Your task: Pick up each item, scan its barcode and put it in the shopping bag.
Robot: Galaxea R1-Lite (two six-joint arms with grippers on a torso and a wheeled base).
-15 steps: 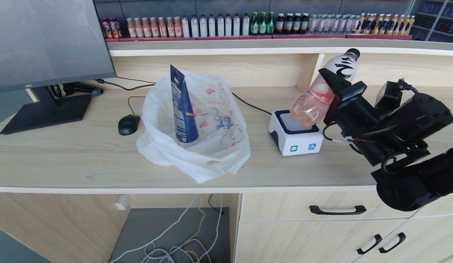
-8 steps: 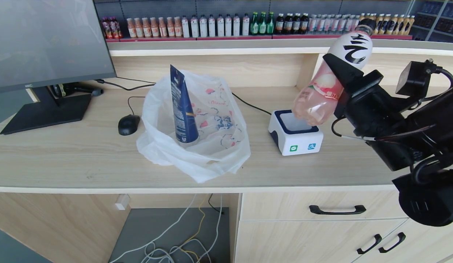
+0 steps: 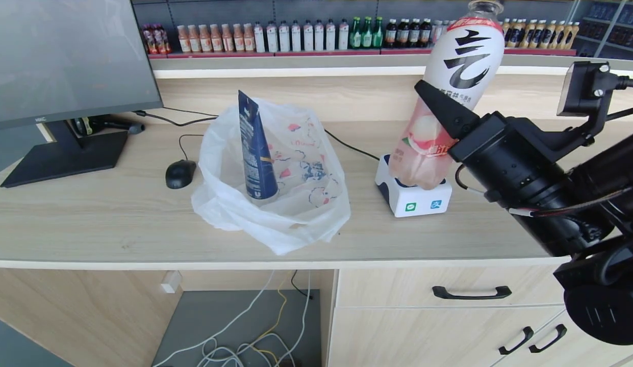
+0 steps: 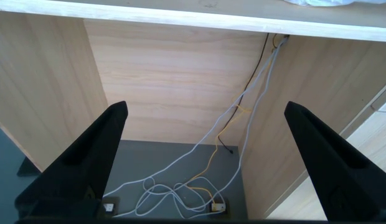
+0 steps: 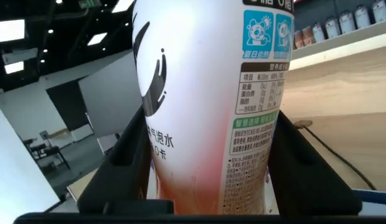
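Your bottle [image 3: 451, 76] is up in the R pincer [image 3: 444, 114], which is clamped on its mid-body. In the R wrist view, the fingers [image 5: 127, 155] press the label on both sides. The cap is up and the bottle leans slightly. Its pink base sits over the scanner [image 3: 415, 200]; can't tell if they touch. The scanner stands on the tabletop [image 3: 92, 224]. Just to its left is the bag [image 3: 296, 214], mouth open, with a blue tube [image 3: 255, 153] standing upright inside. A mouse [image 3: 179, 173] lies left of the bag, and the monitor [image 3: 66, 56] is at the far left, toward the back. Your L pincer [image 4: 211, 155] hangs below tabletop level with its fingers wide apart and nothing between them. Cables [image 4: 180, 186] lie on the floor beneath it.
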